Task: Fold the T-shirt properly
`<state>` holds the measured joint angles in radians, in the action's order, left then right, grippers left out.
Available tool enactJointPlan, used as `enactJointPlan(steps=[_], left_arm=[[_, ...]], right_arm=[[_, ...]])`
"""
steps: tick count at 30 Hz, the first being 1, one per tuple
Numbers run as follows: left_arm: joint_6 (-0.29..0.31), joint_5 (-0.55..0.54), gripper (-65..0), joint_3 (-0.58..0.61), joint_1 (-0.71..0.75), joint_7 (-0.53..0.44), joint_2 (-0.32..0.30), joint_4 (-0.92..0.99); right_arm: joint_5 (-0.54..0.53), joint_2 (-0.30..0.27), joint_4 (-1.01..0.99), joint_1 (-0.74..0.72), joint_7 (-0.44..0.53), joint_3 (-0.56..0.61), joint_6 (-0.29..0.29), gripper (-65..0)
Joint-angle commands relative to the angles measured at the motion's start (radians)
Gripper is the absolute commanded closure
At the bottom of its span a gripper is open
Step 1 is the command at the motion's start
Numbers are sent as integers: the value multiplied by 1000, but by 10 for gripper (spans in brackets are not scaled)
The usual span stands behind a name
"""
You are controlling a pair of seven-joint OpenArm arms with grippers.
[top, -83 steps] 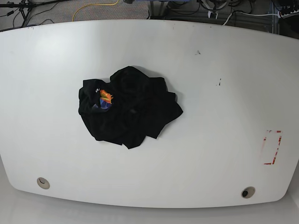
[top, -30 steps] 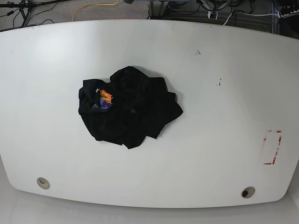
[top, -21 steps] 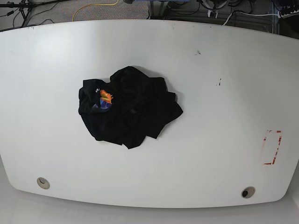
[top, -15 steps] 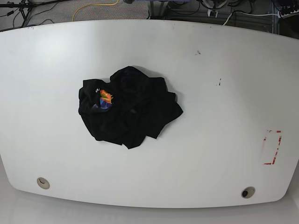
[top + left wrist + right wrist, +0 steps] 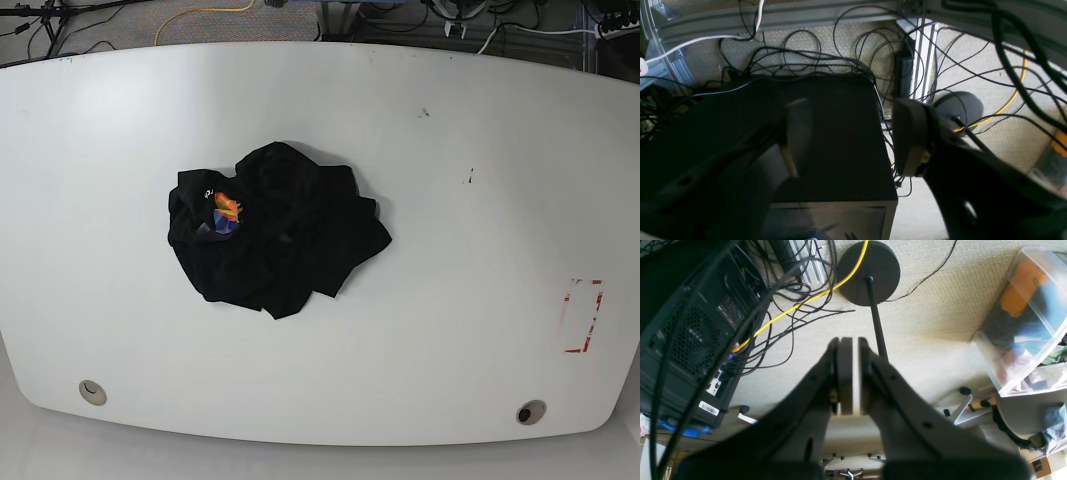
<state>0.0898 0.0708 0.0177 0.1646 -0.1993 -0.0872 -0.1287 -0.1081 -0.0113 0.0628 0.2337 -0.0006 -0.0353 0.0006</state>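
The black T-shirt (image 5: 275, 230) lies crumpled in a heap left of the middle of the white table (image 5: 450, 260), its small orange, yellow and blue print (image 5: 227, 212) showing near the heap's left side. Neither arm appears in the base view. In the left wrist view my left gripper (image 5: 853, 136) is open and empty, hanging over a black computer case and floor cables. My right gripper (image 5: 852, 373) in the right wrist view is shut with nothing between its pads, pointing at the carpeted floor.
A red-marked rectangle (image 5: 582, 316) sits near the table's right edge. Two round holes (image 5: 92, 391) (image 5: 530, 411) lie near the front edge. Below the arms are cables, a black stand base (image 5: 868, 271) and a clear plastic bin (image 5: 1023, 326).
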Motion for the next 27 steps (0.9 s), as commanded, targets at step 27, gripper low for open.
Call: enactJointPlan(steps=[27], left_arm=[[9, -9, -348, -2, 58, -1, -7, -30]], right_arm=[[2, -3, -6, 25, 20, -2, 20, -19]])
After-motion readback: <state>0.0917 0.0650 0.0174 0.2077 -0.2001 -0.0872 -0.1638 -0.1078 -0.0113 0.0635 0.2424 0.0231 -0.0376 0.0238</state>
